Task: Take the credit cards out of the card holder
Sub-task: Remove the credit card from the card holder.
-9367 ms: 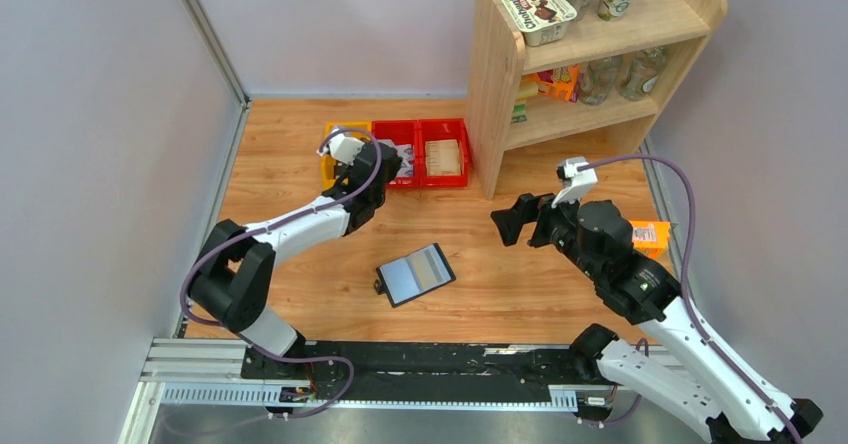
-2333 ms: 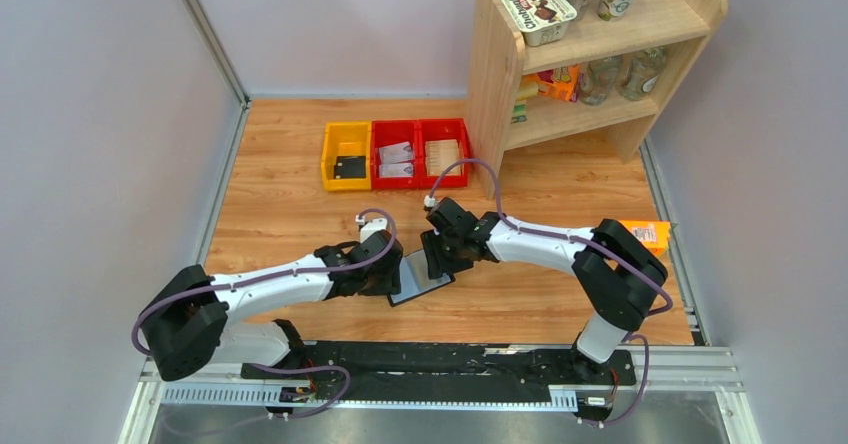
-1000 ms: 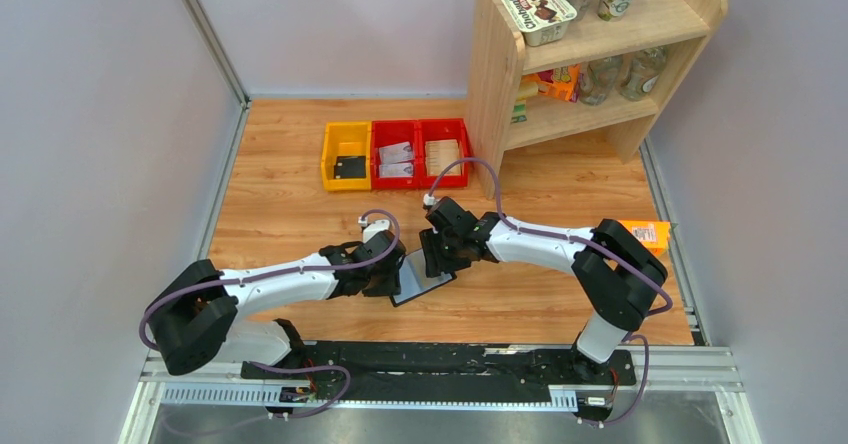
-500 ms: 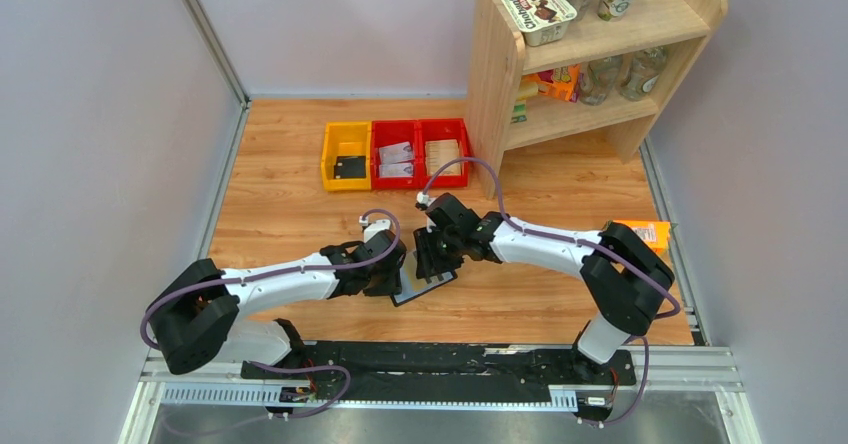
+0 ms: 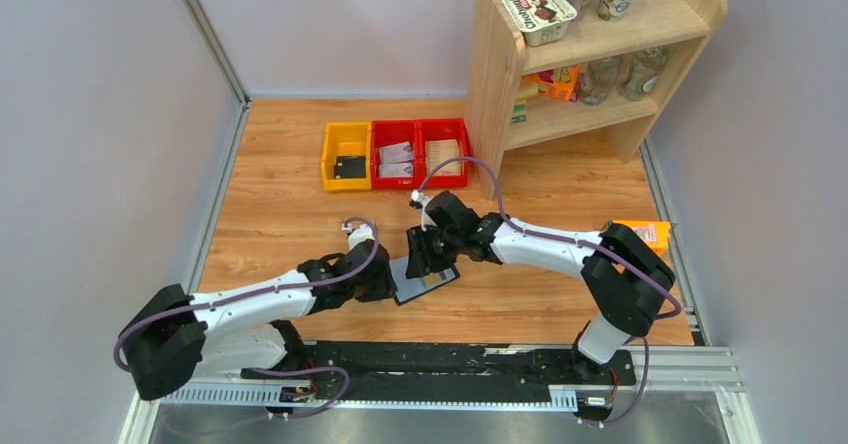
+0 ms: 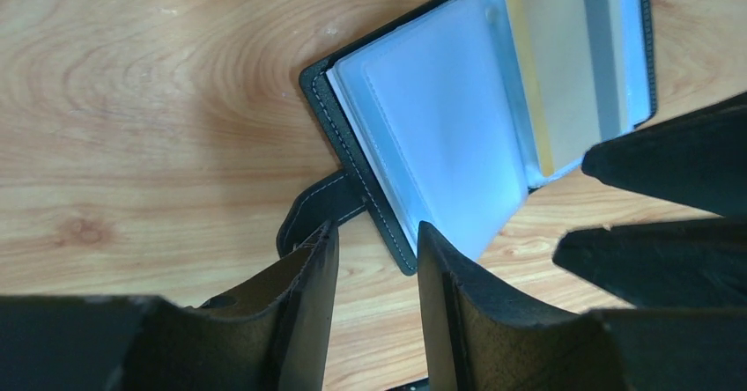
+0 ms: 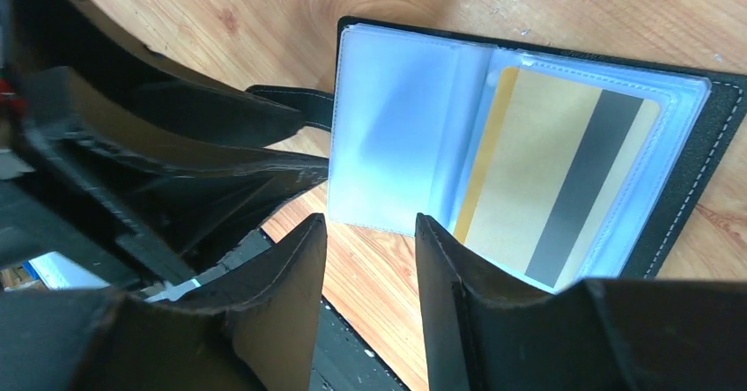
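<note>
The card holder [image 5: 432, 284] lies open on the wooden table, black outside with clear blue-white sleeves [image 6: 440, 136]. One credit card [image 7: 555, 184], beige-gold with a grey stripe, sits in the right-hand sleeve. My left gripper [image 6: 377, 232] is open, low at the holder's left edge, its fingertips either side of the corner beside the strap tab [image 6: 317, 210]. My right gripper [image 7: 368, 224] is open too, over the holder's near edge, with only bare wood between its fingers. In the top view the left gripper [image 5: 385, 282] and right gripper [image 5: 418, 256] almost meet.
Behind stand a yellow bin [image 5: 346, 136] with a small black flat thing in it and two red bins [image 5: 420, 126] with whitish cards. A wooden shelf [image 5: 495, 84] rises at the back right. An orange carton [image 5: 652, 234] lies at the right edge.
The left arm has drawn back from the bins toward the near side, its gripper now at the holder's left edge. The right gripper has come a long way left and down over the holder.
</note>
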Motion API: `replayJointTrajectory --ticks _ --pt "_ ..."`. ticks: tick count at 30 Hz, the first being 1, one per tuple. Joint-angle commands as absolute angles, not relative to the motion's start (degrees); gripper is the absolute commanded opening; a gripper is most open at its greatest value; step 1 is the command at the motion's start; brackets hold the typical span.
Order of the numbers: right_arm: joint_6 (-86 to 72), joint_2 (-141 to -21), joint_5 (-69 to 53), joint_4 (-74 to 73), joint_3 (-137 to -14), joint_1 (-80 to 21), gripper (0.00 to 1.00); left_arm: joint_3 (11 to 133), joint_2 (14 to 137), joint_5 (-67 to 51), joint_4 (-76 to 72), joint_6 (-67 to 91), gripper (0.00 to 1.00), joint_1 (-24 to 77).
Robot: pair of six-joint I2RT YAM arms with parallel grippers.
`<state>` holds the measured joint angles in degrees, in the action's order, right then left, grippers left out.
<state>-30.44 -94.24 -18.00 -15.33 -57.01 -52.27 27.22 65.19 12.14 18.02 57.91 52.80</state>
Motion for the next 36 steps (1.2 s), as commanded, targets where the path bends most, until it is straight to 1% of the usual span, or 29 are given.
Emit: replayJointTrajectory --ticks 1,5,8,9,10,13,16,20,24,31,36 --pt "-30.9 -93.5 -15.0 -13.5 -56.6 -52.6 0.44 25.5 56.9 16.0 19.8 61.1 0.48 52.9" --pt "-29.0 -92.2 -10.4 -15.7 -56.7 -52.2 0.45 24.7 49.2 17.7 22.9 61.2 0.52 52.9" --pt "-28.1 -91.9 -9.0 -16.8 -56.5 -51.1 0.45 24.7 45.4 17.1 21.9 61.0 0.57 52.9" --pt "-28.1 -91.9 -8.9 -16.9 -56.3 -50.4 0.44 24.7 44.9 16.7 19.8 61.1 0.58 52.9" --pt "-28.2 -92.0 -9.1 -16.6 -56.0 -49.7 0.43 24.9 45.3 15.8 18.3 61.3 0.63 52.8" --pt "-28.3 -91.9 -10.0 -15.5 -54.8 -48.1 0.41 24.7 48.9 12.8 10.7 62.7 0.66 51.5" --pt "-28.7 -92.1 -10.5 -14.3 -54.0 -46.7 0.39 23.7 55.8 4.2 3.5 64.1 0.67 47.8" --pt "-28.9 -92.5 -10.8 -13.1 -53.0 -44.9 0.36 24.5 63.5 -1.7 -6.4 65.0 0.66 44.6" --pt "-29.3 -93.6 -11.8 -12.1 -52.5 -43.9 0.34 26.7 69.3 -3.8 -9.0 64.5 0.65 44.5" --pt "-31.5 -95.8 -15.6 -9.6 -50.1 -43.4 0.29 26.6 73.8 -3.5 -10.9 65.6 0.57 44.5" --pt "-33.6 -96.3 -16.9 -8.2 -47.6 -43.2 0.26 26.0 76.6 -3.2 -11.9 66.3 0.56 44.5"
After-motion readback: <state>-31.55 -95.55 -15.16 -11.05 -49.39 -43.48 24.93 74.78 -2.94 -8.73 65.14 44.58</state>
